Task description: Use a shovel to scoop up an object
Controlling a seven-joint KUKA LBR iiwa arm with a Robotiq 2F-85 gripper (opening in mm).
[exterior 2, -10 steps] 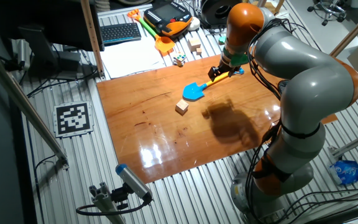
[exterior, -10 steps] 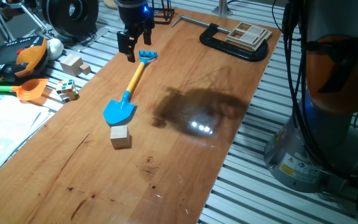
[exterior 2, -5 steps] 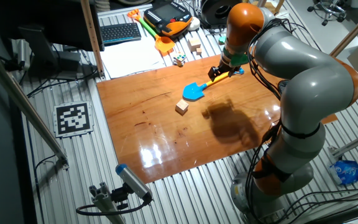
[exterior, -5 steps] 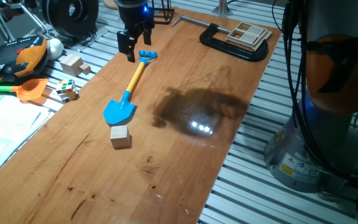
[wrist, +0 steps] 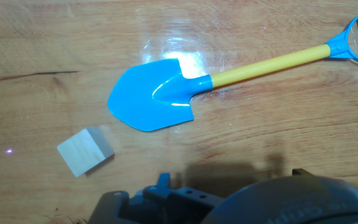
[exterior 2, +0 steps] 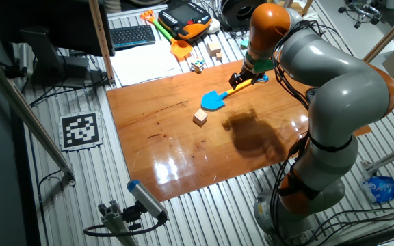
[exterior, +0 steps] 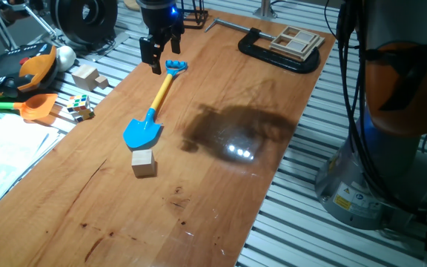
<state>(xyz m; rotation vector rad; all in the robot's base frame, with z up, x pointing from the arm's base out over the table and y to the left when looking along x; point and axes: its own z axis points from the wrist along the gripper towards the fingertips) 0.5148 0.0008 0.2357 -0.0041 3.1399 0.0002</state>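
Shovel (exterior: 151, 111) lay flat on wooden table (exterior: 221, 185), blue blade toward the cube, yellow shaft running back to the blue end loop. Loop end sat just beside gripper (exterior: 161, 58) in one fixed view; no contact made out. Gripper hung above the table near its far edge, fingers pointing down and spread apart, nothing between them. From the other fixed view, gripper (exterior 2: 244, 74) appeared over the handle end of shovel (exterior 2: 231, 91), blade pointing away from the arm.

Wooden cube (exterior: 144, 162) sat on the table near the blade tip, apart from it, on the side away from the gripper. Same layout in the other fixed view: cube (exterior 2: 200, 117) just past the blade. Hand view showed shovel (wrist: 185, 90) lying diagonally, concave face up, cube (wrist: 85, 151) down-left of the blade tip with a clear gap of bare wood between; fingertips not visible there, only dark hand housing along the lower edge.

Off the table edge: orange-bladed shovel (exterior: 21, 106), multicoloured puzzle cube (exterior: 81, 109), larger wooden blocks (exterior: 88, 76). Black C-clamp (exterior: 276, 52) at far corner of table.
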